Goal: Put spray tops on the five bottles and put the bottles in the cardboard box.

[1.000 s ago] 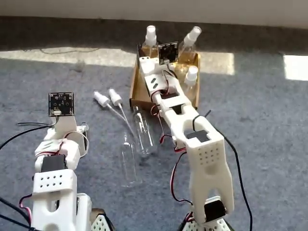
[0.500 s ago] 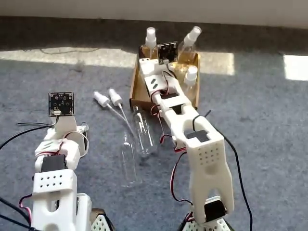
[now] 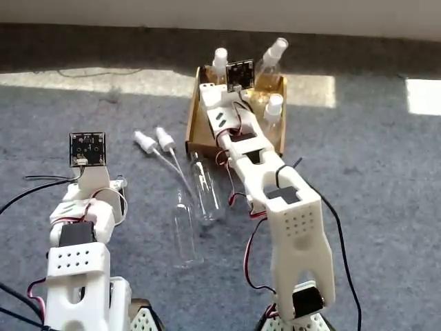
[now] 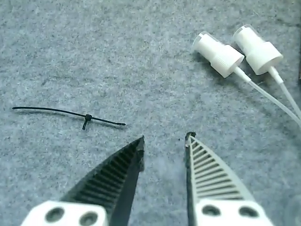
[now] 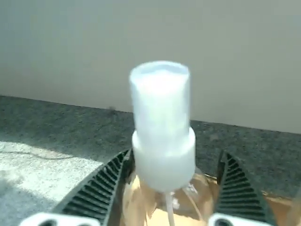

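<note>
My right gripper (image 5: 175, 154) is at a capped bottle (image 5: 161, 122) in the cardboard box (image 3: 191, 121), top centre of the high view. Can't tell if it's clamped or loose. Second capped bottle (image 3: 273, 54) leans at the box's upper right corner, third capped bottle (image 3: 274, 109) just below it. My left gripper (image 4: 165, 137) is partly spread and holds nothing over the grey surface (image 4: 70, 47). Two loose spray tops, first spray top (image 4: 218, 54) and second spray top (image 4: 258, 49), lie side by side upper right in the left wrist view. Two bare bottles lie mid-frame in the high view, long bare bottle (image 3: 204, 186) and short bare bottle (image 3: 183, 231). Black cable tie (image 4: 70, 113) lies left of the left gripper.
</note>
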